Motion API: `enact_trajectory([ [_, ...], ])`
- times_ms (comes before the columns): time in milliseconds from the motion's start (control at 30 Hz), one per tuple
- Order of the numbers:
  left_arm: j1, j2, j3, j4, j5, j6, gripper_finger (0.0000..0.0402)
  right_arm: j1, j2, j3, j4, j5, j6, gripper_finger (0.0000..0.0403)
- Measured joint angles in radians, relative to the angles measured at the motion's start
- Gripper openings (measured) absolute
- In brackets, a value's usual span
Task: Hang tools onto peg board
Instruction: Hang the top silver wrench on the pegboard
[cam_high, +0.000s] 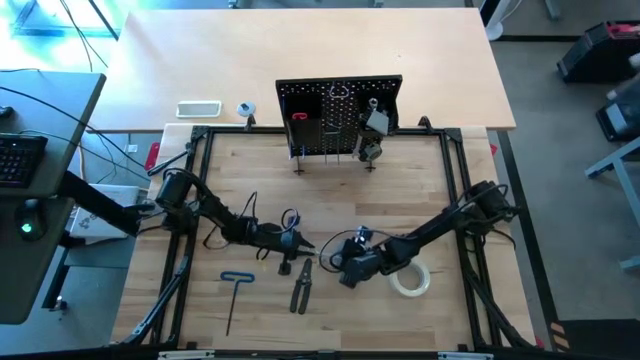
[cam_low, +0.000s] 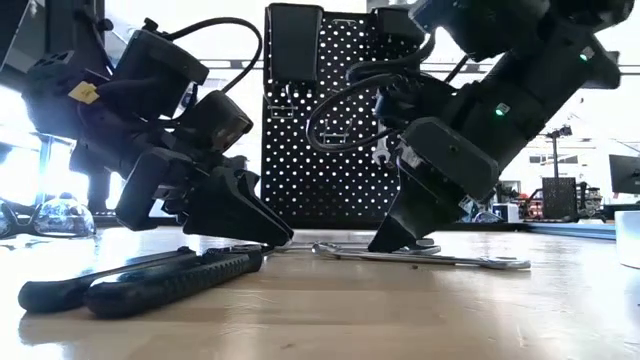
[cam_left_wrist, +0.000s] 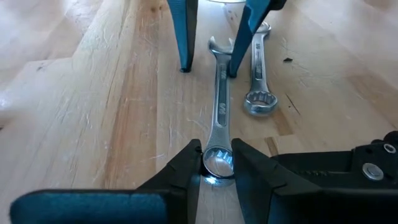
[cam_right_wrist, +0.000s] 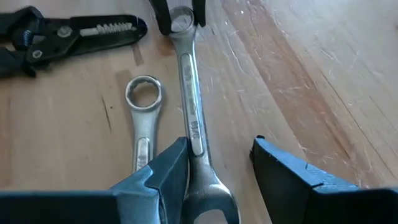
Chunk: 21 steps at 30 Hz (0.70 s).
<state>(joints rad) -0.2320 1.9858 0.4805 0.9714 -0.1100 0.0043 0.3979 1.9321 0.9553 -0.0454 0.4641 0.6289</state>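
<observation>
A silver wrench (cam_left_wrist: 221, 106) lies flat on the wooden table, next to a second silver wrench (cam_left_wrist: 256, 74). My left gripper (cam_left_wrist: 217, 152) is shut on the first wrench's ring end. My right gripper (cam_right_wrist: 219, 142) is open and tipped down over the same wrench's open-jaw end (cam_right_wrist: 208, 199), one finger on each side of it. The black peg board (cam_high: 335, 115) stands upright at the table's far edge, with a red-handled tool (cam_high: 300, 117) on it. My left gripper pinches the wrench's ring end (cam_left_wrist: 217, 167) between its two fingertips. The fingers slant down from the table's left side and lie in line with the shaft. The wrench lies flat on the table. My right gripper: one finger (cam_right_wrist: 171, 165) stands against the shaft; whether it touches, I cannot tell.
Dark-handled pliers (cam_high: 300, 285) lie just near of the grippers. A blue T-handle hex key (cam_high: 235, 290) lies at the near left and a white tape roll (cam_high: 410, 280) at the near right. A white slab (cam_high: 198, 108) lies beyond the black table frame.
</observation>
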Motion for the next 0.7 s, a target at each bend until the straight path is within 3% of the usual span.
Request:
enact_trajectory([
  [700,-0.020,0.000,-0.002,0.001,-0.054,0.016,0.0071,0.005,-0.004,0.002,-0.143,-0.136,-0.032,0.0169],
])
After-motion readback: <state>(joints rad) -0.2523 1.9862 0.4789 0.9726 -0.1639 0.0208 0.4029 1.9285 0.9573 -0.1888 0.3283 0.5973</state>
